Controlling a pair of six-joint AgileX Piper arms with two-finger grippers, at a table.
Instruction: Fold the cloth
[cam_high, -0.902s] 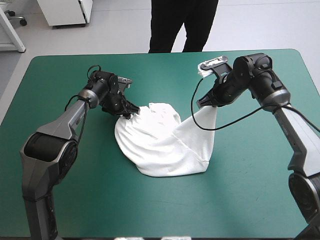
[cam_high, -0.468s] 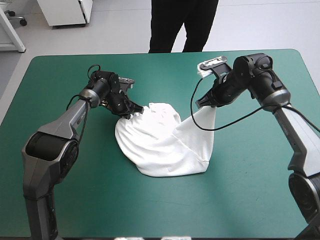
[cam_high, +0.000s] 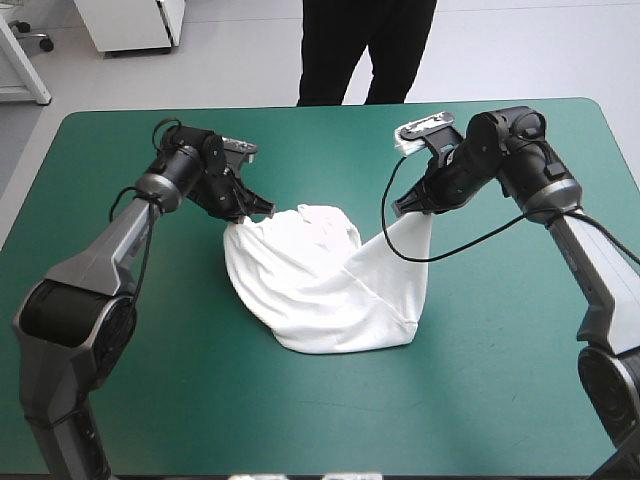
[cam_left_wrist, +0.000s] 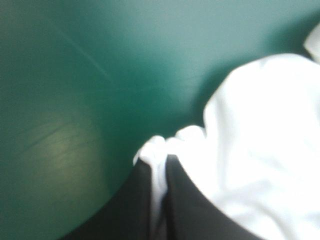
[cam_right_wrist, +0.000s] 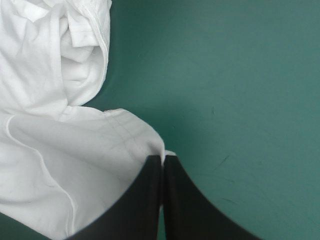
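Observation:
The white T-shirt (cam_high: 320, 285) lies crumpled in the middle of the teal-green table, with two corners pulled up. My left gripper (cam_high: 250, 213) is shut on the T-shirt at its left edge and holds it a little off the table. In the left wrist view the cloth (cam_left_wrist: 260, 145) bunches between the black fingers (cam_left_wrist: 135, 200). My right gripper (cam_high: 405, 207) is shut on the T-shirt at its right corner, raised above the table so the fabric hangs in a taut sheet. A thin white edge (cam_right_wrist: 161, 153) shows between the right fingers (cam_right_wrist: 140, 200).
A person stands beyond the far edge (cam_high: 365, 50), away from the table top. Bare teal-green cover (cam_high: 300, 420) surrounds the T-shirt on the near side and at both ends.
My left gripper has closed on the T-shirt's left edge and drawn it up and to the left. The right arm has stayed still.

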